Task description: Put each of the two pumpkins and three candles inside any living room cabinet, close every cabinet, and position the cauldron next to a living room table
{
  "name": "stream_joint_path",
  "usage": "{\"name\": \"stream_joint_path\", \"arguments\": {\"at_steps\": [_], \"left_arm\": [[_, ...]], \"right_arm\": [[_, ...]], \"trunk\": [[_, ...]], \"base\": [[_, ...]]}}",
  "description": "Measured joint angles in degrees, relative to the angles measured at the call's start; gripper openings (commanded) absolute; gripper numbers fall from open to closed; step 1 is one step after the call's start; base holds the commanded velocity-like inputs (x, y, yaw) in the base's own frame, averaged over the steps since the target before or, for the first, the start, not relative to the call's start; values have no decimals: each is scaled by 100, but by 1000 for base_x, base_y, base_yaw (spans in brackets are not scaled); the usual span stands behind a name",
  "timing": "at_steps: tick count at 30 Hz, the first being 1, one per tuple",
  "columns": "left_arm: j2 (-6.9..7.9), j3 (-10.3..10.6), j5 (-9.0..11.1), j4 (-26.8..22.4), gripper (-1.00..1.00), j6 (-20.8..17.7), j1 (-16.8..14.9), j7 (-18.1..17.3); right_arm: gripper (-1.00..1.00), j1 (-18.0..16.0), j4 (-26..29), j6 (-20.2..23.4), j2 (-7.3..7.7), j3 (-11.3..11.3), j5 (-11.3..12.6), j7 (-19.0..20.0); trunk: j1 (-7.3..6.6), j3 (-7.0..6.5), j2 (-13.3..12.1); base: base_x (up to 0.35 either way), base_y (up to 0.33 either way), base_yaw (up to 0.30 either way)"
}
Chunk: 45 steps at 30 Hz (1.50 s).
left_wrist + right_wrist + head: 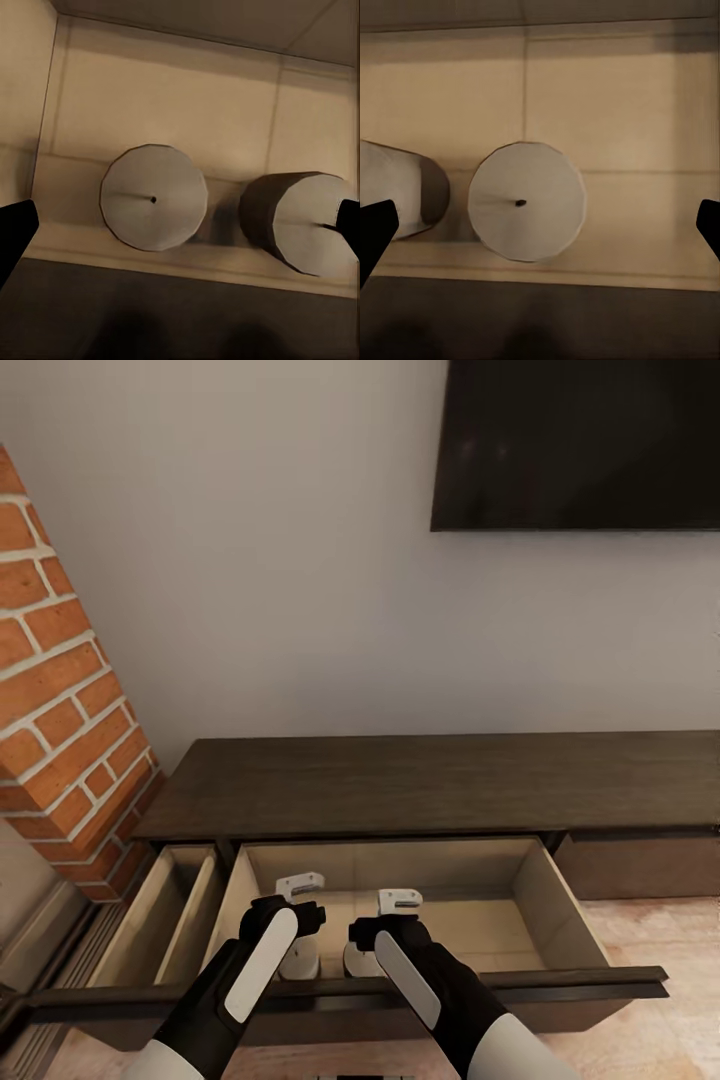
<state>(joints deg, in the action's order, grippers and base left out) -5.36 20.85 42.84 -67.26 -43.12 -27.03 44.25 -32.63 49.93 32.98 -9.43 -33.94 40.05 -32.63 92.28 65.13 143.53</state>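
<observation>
The robot stands at the cabinet (420, 780), a long, low dark-brown unit beneath a wall-mounted television (578, 445), with a brick column (60, 700) at its left end. The wide drawer (560, 920) is pulled out, its pale wood inside exposed, and a narrower compartment (160, 920) to its left also stands open.

Two candles stand upright on the drawer floor, near its front wall and close beside each other without clearly touching. The left wrist view looks straight down on the left candle (154, 196), with the other one (300, 223) beside it; the right wrist view centres on the right candle (526, 201), with its neighbour at the edge.

The left pincer (300, 885) hovers above the left candle, fingers spread wide and holding nothing; the dark fingertips (15, 232) sit at the frame edges, well clear of the wax. The right pincer (400, 903) is likewise spread and empty over the right candle.

The step in hand looks like the candle placing, with both candles set down and let go (the third candle and the pumpkins are yet to be seen in this drawer). The next move probably calls for raising both arms straight up, clear of the drawer front, so neither candle is knocked over, then going for the remaining items before shutting the drawers.
</observation>
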Motion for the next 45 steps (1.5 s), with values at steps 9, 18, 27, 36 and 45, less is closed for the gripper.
{"name": "stream_joint_path", "arguments": {"at_steps": [9,18,27,36,45], "left_arm": [[2,-2,0,-46,100,0,0,-6],[16,-10,5,-356,100,-5,9,-11],[19,-13,0,-370,100,-6,9,-4],[32,-68,-1,-370,100,-9,9,-2],[42,-131,0,-370,100,-9,9,6]], "right_arm": [[100,-1,8,-99,20,1,-14,25],[100,-1,42,-227,47,3,-11,31],[100,-1,36,-233,52,5,-10,61],[100,-1,108,-245,53,8,-9,60],[100,-1,115,-243,53,8,-12,47]], "trunk": [[-24,-200,-12],[-47,-399,-24],[-148,-582,-193],[-346,-743,-554],[-544,-905,-915]], "base": [[-14,0,0],[-109,0,0],[-4,0,0],[0,0,0],[-7,1,0]]}}
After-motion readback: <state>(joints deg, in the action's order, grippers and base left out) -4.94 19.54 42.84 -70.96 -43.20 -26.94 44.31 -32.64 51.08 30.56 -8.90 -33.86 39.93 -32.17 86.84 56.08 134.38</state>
